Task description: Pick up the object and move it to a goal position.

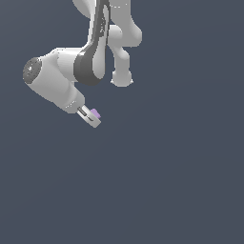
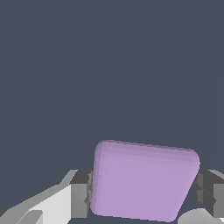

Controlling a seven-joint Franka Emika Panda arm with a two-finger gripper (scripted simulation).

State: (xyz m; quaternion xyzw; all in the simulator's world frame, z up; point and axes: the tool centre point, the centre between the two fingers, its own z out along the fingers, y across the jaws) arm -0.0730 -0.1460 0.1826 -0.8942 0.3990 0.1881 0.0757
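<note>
The object, a small lavender cube (image 1: 96, 113), sits between the fingers of my gripper (image 1: 93, 117) at the end of the white arm, in the upper part of the exterior view's left. In the wrist view the cube (image 2: 142, 181) fills the space between the two grey pads (image 2: 80, 194), which press on its opposite sides. My gripper is shut on the cube. No goal marker shows in either view.
The white arm's links and grey joint cover (image 1: 88, 64) hang across the top of the exterior view. Everything else is a flat dark blue-grey background with no edges or other objects in sight.
</note>
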